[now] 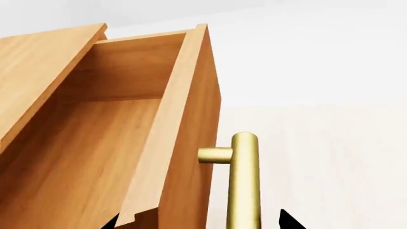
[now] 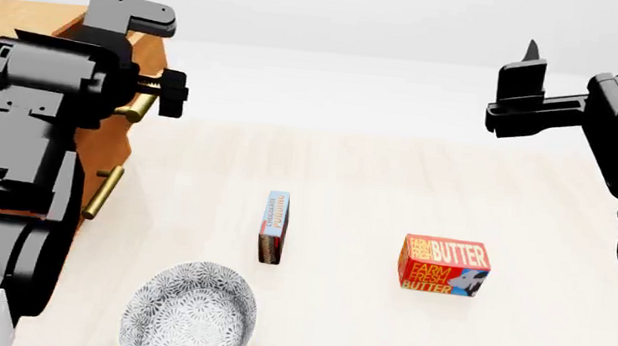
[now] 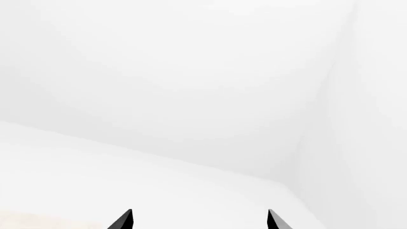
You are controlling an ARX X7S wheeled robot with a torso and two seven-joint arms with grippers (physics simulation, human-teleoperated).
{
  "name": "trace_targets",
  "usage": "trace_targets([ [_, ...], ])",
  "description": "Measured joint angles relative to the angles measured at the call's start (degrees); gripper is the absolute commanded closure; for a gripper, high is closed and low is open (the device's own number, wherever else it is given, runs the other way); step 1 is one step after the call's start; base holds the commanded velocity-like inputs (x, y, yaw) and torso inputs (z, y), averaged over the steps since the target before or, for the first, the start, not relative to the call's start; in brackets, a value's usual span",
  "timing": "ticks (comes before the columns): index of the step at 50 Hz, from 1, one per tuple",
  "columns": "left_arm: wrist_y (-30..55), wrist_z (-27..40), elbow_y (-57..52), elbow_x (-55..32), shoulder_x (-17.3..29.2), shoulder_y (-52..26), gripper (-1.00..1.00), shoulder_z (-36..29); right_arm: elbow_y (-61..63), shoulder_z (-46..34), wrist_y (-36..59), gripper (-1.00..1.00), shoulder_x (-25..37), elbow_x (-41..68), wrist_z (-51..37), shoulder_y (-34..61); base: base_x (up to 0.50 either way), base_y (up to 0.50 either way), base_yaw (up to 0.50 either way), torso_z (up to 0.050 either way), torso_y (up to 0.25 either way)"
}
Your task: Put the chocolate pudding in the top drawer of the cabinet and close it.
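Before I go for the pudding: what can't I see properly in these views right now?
- Cabinet: head view, mostly hidden by the left arm.
- Drawer front interior: left wrist view, cut off by the frame edge.
- Pudding lettering: head view, too small.
- Right gripper: right wrist view, only the tips show.

The pudding box (image 2: 274, 227) stood on edge at my view's lower center; the top drawer (image 1: 95, 143) hung open, empty.

Head downward; wrist possibly wallward

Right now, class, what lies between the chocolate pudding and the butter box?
Nothing: in the head view the floor between the chocolate pudding and the butter box is bare.
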State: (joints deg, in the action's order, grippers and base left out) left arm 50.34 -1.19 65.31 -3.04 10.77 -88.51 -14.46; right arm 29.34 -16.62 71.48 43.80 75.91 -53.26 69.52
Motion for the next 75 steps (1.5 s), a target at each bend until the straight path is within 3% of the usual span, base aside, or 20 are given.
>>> trace_targets([
  [37,12.14,-2.28,-24.76,-4.79,-2.08,9.27,-1.0,5.15,-0.12,-1.45,-0.89,-1.0,0.18,-0.77,0.06,-0.29,0.0,0.0,0.0,0.0,0.0],
  [75,12.01,3.28,-35.0,-7.21,-4.87,14.67,-1.0,5.81,-0.29,-2.6,-1.79,-1.0,0.34,-1.07,0.33,-0.12,0.0,0.0,0.01,0.0,0.001],
])
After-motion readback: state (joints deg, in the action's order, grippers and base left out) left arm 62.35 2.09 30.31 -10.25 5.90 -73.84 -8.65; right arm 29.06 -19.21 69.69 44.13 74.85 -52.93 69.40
